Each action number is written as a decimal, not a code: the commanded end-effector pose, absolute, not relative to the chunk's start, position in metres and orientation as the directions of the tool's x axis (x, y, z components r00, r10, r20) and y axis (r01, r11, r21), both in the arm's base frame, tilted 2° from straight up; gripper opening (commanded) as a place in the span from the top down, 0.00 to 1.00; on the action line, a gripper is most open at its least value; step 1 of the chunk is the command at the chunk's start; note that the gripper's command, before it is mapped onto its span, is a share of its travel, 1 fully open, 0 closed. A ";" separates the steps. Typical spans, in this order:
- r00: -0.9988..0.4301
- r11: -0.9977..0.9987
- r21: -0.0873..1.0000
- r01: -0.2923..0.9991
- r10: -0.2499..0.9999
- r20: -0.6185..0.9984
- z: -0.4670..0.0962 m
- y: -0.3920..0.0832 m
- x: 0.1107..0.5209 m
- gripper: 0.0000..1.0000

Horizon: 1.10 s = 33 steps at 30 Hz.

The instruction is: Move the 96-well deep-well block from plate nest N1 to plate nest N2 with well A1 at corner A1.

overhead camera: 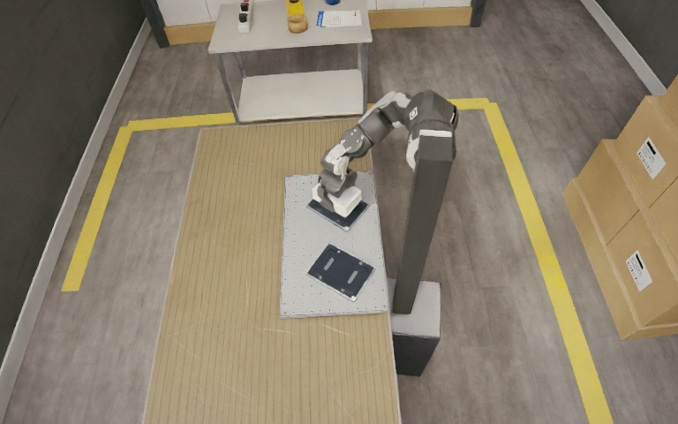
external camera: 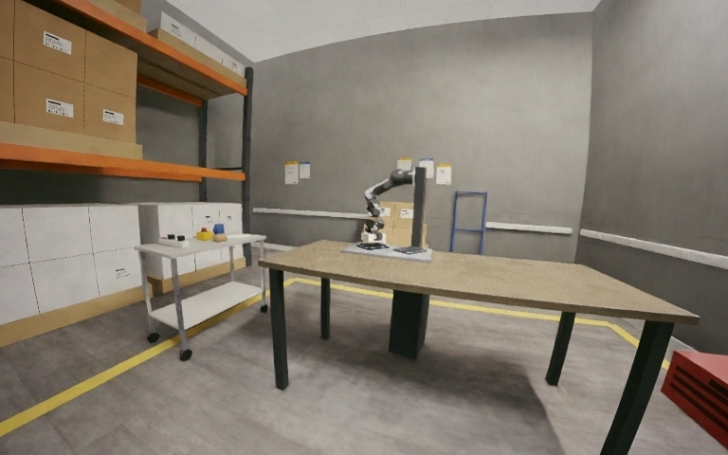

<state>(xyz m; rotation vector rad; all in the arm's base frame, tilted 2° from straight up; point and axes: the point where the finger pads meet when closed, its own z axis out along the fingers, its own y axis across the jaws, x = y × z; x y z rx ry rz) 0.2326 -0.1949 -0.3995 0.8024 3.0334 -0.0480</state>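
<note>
Claw [overhead camera: 334,195] is clamped on the white block [overhead camera: 348,200], coming at it from above; the arm [overhead camera: 385,118] bends down from the dark column [overhead camera: 425,215]. Block is directly under the claw, over nest N1 [overhead camera: 344,218], whose dark edge shows just below and beside the block. Cannot tell from the top view whether the block rests in the nest or is lifted off it. In the exterior view the claw [external camera: 373,234] with the block [external camera: 369,236] sits low, just above N1 [external camera: 372,245], gap unclear. Nest N2 [overhead camera: 341,270] lies well apart from the claw, toward the column base, bare dark plate with two pale slots. Both nests are on the grey perforated board [overhead camera: 299,294], which sits on the wooden table [overhead camera: 229,250]. Cut-off corner of the block is too small to make out. Cart [overhead camera: 290,40] stands beyond the claw, past the table end.
</note>
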 end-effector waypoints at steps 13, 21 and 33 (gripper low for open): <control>-0.866 0.865 -0.030 0.500 0.500 -0.016 -0.370 -0.195 0.236 1.00; -0.866 0.866 -0.030 0.500 0.500 -0.016 -0.338 -0.194 0.235 1.00; -0.866 0.866 -0.030 0.500 0.500 -0.016 -0.338 -0.194 0.235 1.00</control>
